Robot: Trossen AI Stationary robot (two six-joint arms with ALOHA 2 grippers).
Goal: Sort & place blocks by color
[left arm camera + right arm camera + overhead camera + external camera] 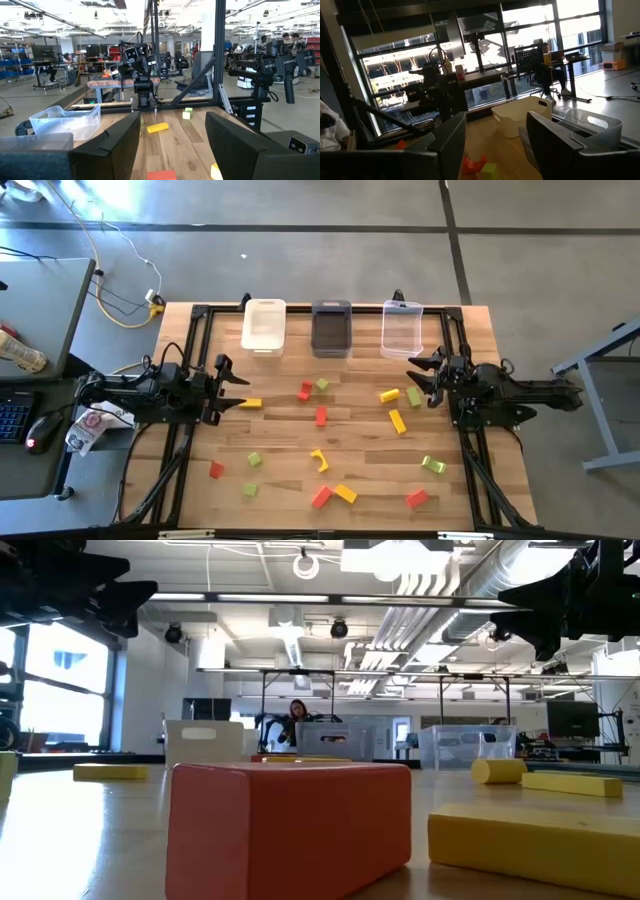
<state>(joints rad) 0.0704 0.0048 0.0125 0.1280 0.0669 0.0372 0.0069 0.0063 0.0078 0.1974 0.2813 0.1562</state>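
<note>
The left tool [238, 376] was held above the left side of the worktop [290, 480], its fingers spread and nothing between them. The right tool [418, 376] was held above the right side, fingers likewise spread and empty. Both pointed toward the middle.

Three bins were lined along the far edge: a white bin [264, 326], a dark grey bin [331, 328] and a clear bin [401, 330]. No block could be seen inside any of them.

The blocks were scattered over the worktop. A yellow bar [250, 403] was seen just beside the left tool. Near the middle, a red block [305, 391] and a green cube [322, 384] lay close together, with a red bar [321, 415] nearer the front. Toward the right tool lay a yellow block [389, 395], a green block [414, 397] and a yellow bar [398, 421]. Nearer the front were found a yellow angled piece [319, 459], two green cubes [255, 460], a small red block [216, 470], a red and a yellow block touching [333, 495], a green bar [433, 465] and a red block [417, 498].

In the low view, a person [297, 716] was seen far behind the worktop.
</note>
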